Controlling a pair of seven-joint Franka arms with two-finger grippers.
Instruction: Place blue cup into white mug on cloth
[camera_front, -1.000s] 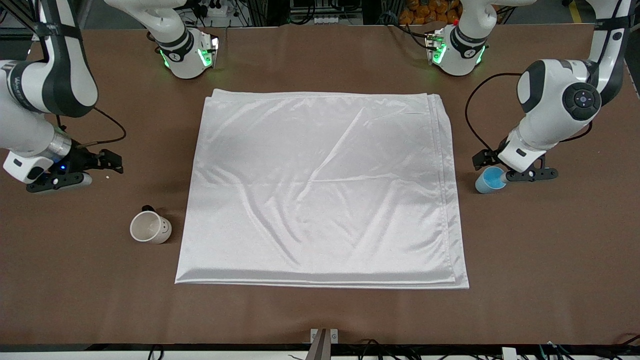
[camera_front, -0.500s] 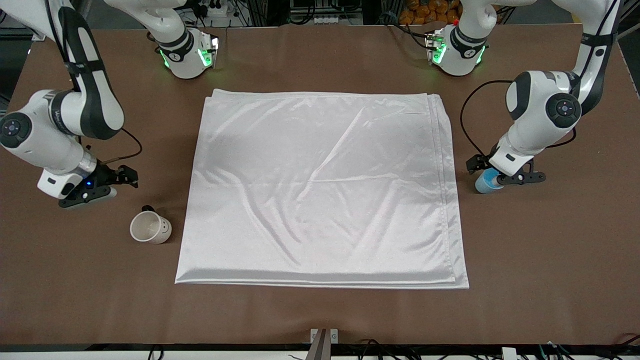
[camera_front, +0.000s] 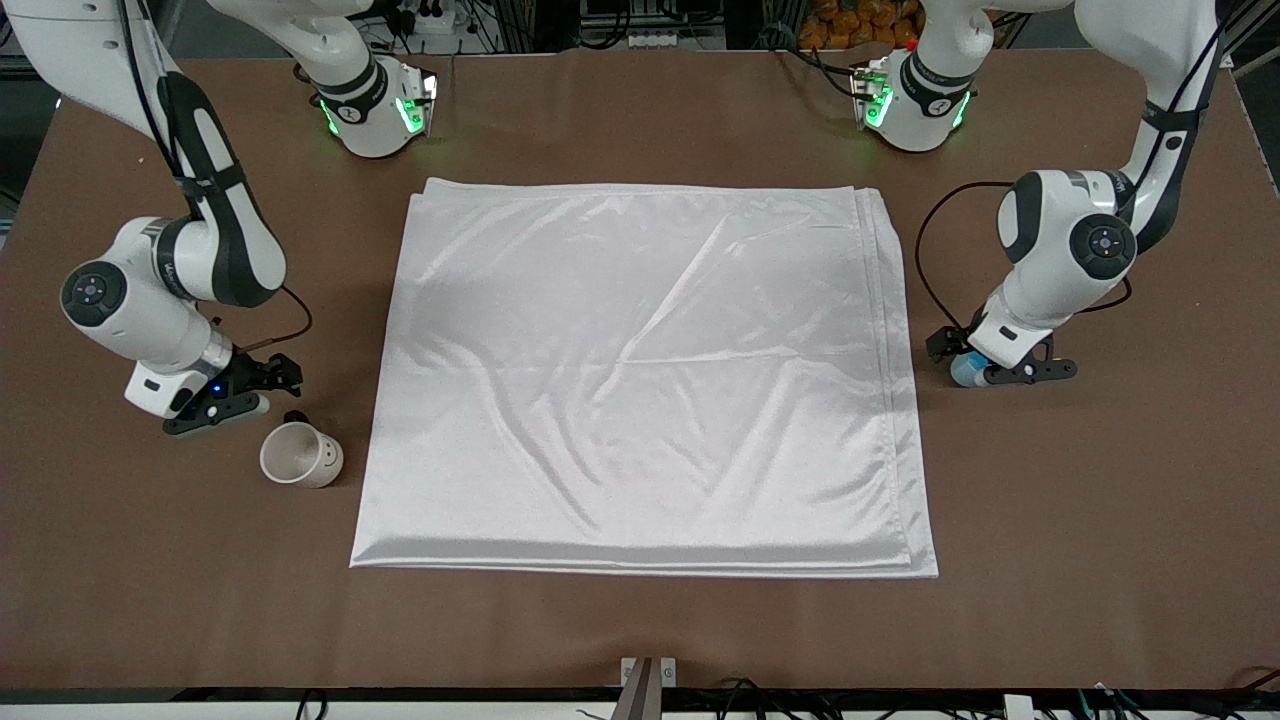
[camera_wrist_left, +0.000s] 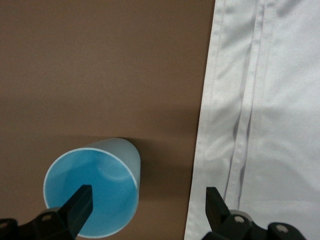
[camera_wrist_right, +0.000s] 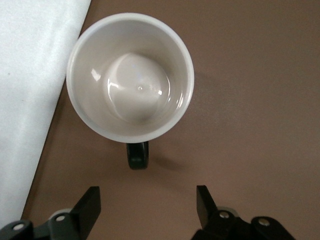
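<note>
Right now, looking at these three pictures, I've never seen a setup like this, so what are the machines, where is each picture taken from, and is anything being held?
Two robot arms work at a brown table, each ending in a two-finger gripper. One picture looks down from across the table; the other two come from cameras on the wrists. A folded white cloth lies in the middle. The left gripper, open, is down around the blue cup, one finger over its mouth, not gripping. The right gripper, open, is low beside the white mug. Both cups stand on bare table. Nothing is held.

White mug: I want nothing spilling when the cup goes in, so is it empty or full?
Empty: the white mug shows only its bare, glossy cream bottom.
</note>
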